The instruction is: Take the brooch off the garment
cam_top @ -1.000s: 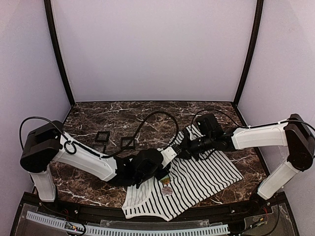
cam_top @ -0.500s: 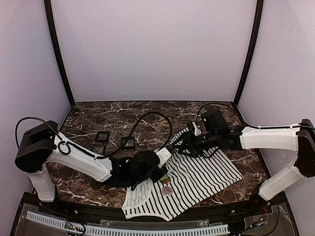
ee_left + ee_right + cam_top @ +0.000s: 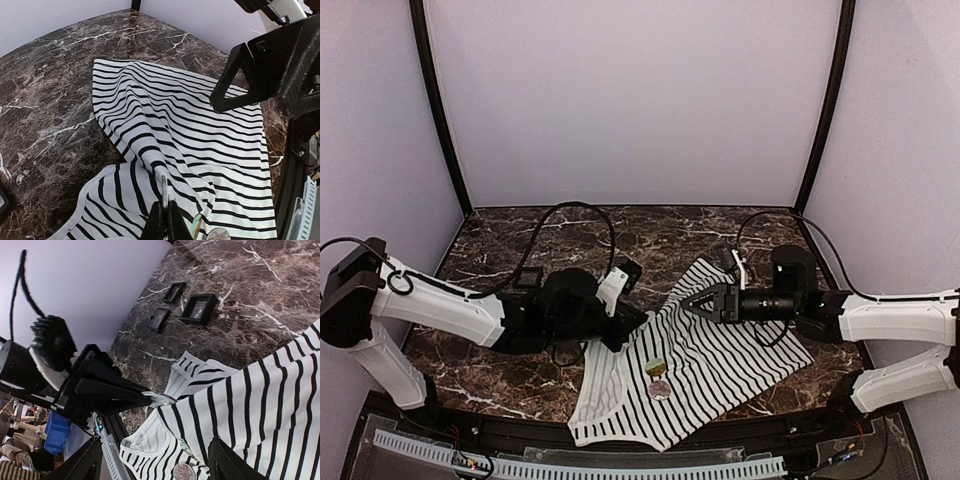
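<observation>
The garment [image 3: 730, 365], white with thin black stripes, lies on the marble in front of both arms. The brooch [image 3: 660, 386], a small round silvery piece beside a greenish bit, sits on it near the front edge; it also shows in the left wrist view as the brooch [image 3: 218, 233] and in the right wrist view as the brooch [image 3: 184, 471]. My left gripper [image 3: 636, 319] is shut on a raised fold of the garment [image 3: 150, 160], left of the brooch. My right gripper [image 3: 698, 303] hovers open over the garment's back part, nothing between its fingers [image 3: 85, 467].
Three small black boxes [image 3: 199, 308] lie on the marble beyond the garment's left side; one black box [image 3: 528, 278] shows behind the left arm. A black cable [image 3: 582, 215] loops above the left arm. Black frame posts stand at the back corners.
My right gripper has opened, let go of the garment and drawn back to the right. My left gripper has shut on a fold and moved left and back with it.
</observation>
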